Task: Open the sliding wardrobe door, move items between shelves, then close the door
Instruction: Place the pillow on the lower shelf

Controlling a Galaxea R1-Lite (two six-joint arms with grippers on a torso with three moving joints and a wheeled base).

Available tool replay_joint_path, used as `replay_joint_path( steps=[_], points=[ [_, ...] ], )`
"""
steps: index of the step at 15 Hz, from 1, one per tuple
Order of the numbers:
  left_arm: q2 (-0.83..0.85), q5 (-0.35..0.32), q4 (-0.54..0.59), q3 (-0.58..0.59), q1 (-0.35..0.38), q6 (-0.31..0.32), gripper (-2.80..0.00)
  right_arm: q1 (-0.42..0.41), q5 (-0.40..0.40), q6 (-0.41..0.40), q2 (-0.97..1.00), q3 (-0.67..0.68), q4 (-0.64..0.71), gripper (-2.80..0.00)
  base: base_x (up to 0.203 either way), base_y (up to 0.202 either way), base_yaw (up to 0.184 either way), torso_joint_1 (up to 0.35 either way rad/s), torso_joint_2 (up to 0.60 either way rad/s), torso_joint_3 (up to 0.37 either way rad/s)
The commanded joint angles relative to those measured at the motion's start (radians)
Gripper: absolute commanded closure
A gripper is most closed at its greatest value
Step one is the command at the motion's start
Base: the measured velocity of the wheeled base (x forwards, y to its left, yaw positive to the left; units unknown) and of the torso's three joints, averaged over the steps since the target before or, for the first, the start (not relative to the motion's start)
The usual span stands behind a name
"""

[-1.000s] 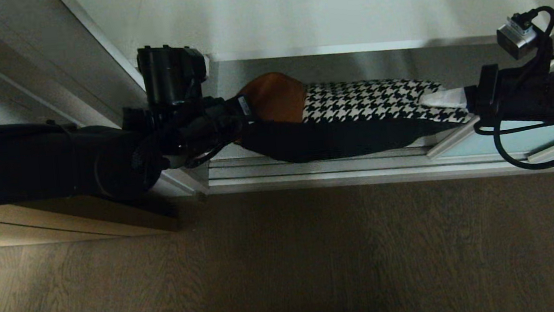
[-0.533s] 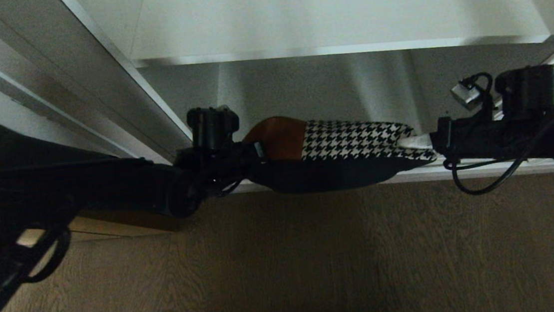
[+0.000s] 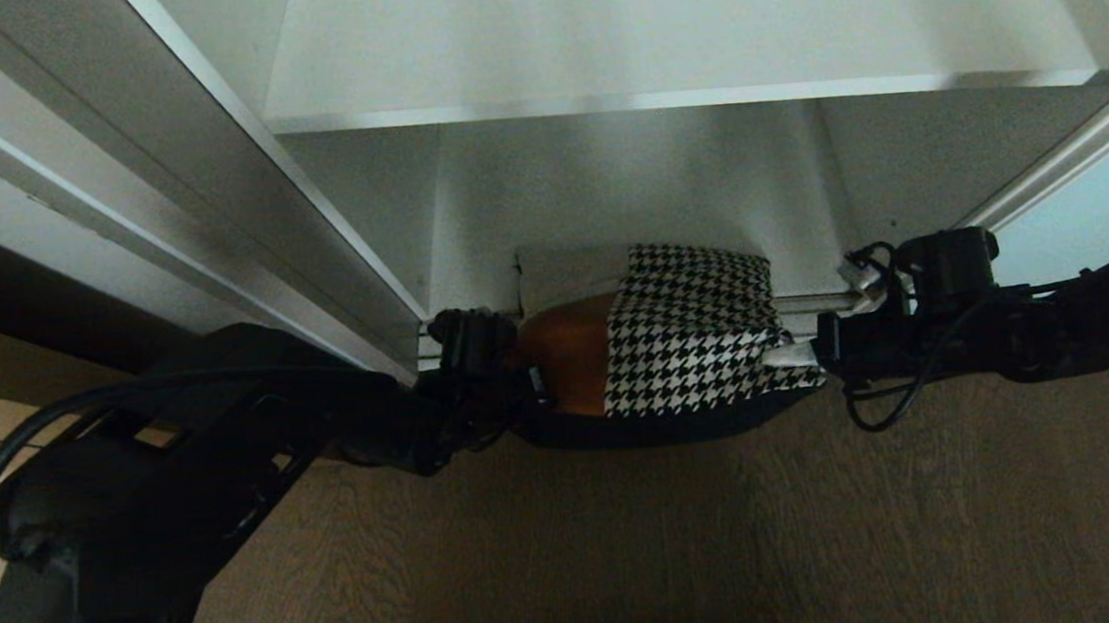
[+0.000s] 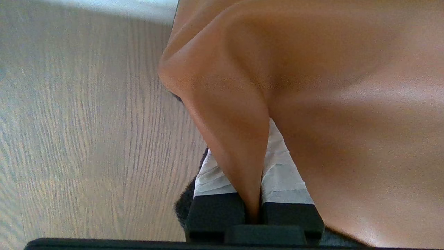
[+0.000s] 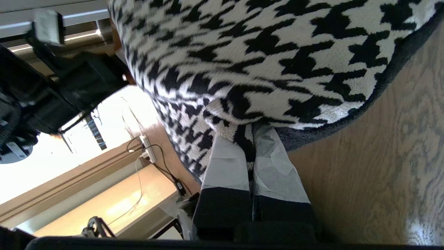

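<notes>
- My left pincer (image 4: pixel 255 194) is pinched tight on a fold of the cushion (image 3: pixel 664 357) at its tan-brown end; in the left wrist view the leather-like skin is squeezed into a thin ridge between the two taped fingers (image 4: pixel 215 177).
- My right pincer (image 5: pixel 251 163) is clamped just as tightly on the opposite, houndstooth end, a bit of the black-and-white fabric nipped between its fingers (image 5: pixel 225 163).
- In the head view the left pincer (image 3: pixel 521 385) sits on the cushion's left and the right pincer (image 3: pixel 805 358) on its right, the cushion strung between them.
- The cushion hangs in front of the open wardrobe, at the front edge of its lowest level, partly over the wooden floor (image 3: pixel 635 545); its black back faces down toward the floor.
- A white shelf (image 3: pixel 671 40) runs across the wardrobe above and behind the cushion.
- The sliding wardrobe door (image 3: pixel 1097 204), pale aqua glass in a silvery frame, stands at the right side, behind my right arm.
- The wardrobe's silver-grey side frame (image 3: pixel 201 172) slants down on the left, ending near my left pincer.
</notes>
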Motion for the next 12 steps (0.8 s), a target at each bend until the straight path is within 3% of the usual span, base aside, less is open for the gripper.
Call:
replay_joint_path(
  steps=[1, 4, 7, 12],
  points=[
    [0.039, 0.0, 0.034, 0.018, 0.0, -0.002, 0.0, 0.001, 0.002, -0.001, 0.051, -0.011, -0.004, 0.0, 0.0, 0.0, 0.0, 0.0, 0.0, 0.0],
    [0.025, -0.006, 0.035, 0.005, 0.0, -0.006, 0.0, -0.002, 0.0, 0.003, 0.045, -0.032, -0.002, 0.0, 0.0, 0.0, 0.0, 0.0, 0.0, 0.0],
    [-0.102, -0.006, 0.016, -0.011, 0.0, -0.012, 0.0, -0.013, 0.005, 0.003, -0.072, -0.013, -0.008, 0.0, 0.0, 0.0, 0.0, 0.0, 0.0, 0.0],
    [-0.193, -0.002, 0.01, -0.202, 0.0, -0.003, 0.0, -0.008, 0.031, 0.008, -0.201, -0.092, -0.02, 0.0, 0.0, 0.0, 0.0, 0.0, 0.0, 0.0]
  ],
)
